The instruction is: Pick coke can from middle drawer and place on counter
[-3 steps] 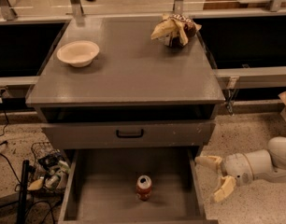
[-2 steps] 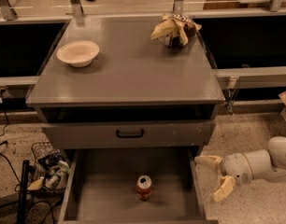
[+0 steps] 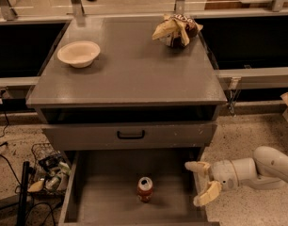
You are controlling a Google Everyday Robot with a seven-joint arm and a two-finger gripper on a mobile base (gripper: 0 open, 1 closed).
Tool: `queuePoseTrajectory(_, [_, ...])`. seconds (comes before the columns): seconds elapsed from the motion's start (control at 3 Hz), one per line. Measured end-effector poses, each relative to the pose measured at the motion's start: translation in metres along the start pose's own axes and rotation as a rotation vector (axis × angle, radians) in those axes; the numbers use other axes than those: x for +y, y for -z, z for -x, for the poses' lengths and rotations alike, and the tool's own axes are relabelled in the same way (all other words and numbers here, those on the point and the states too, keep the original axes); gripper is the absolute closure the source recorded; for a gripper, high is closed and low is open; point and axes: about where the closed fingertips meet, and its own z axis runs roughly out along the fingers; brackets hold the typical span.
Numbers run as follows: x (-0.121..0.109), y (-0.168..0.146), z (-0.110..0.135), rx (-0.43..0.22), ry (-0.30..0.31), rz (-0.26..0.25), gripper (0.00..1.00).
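The gripper (image 3: 202, 181) is hovering just at the right wall of the pulled-out middle drawer (image 3: 106, 204), its two pale fingers spreading wide apart and holding nothing. Off to its left, clear of the fingertips, the coke can (image 3: 145, 189) is standing upright on the drawer's grey floor, near the middle. Above the gripper and leftward, a closed drawer front (image 3: 83, 138) with a black handle is facing me. Higher up, the counter (image 3: 134, 74) is carrying a cream bowl (image 3: 78, 53) far to the gripper's left and a crumpled snack bag (image 3: 176, 30) at the back, almost straight beyond the gripper.
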Motion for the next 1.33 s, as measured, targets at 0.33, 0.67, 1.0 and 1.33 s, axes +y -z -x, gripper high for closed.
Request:
queuePoseTrajectory(0.33, [0.0045,-0.0309,0.0068,-0.031,0.027,0.037,0.0])
queuePoseTrajectory(0.67, [0.0047,-0.0325,0.0071,-0.033,0.028,0.039,0.0])
queuePoseTrajectory(1.0, [0.0018,-0.0341,0.0024,-0.035,0.029,0.022,0.0])
queuePoseTrajectory(1.33, [0.0,-0.0391,0.0,-0.042,0.036,0.006,0.0])
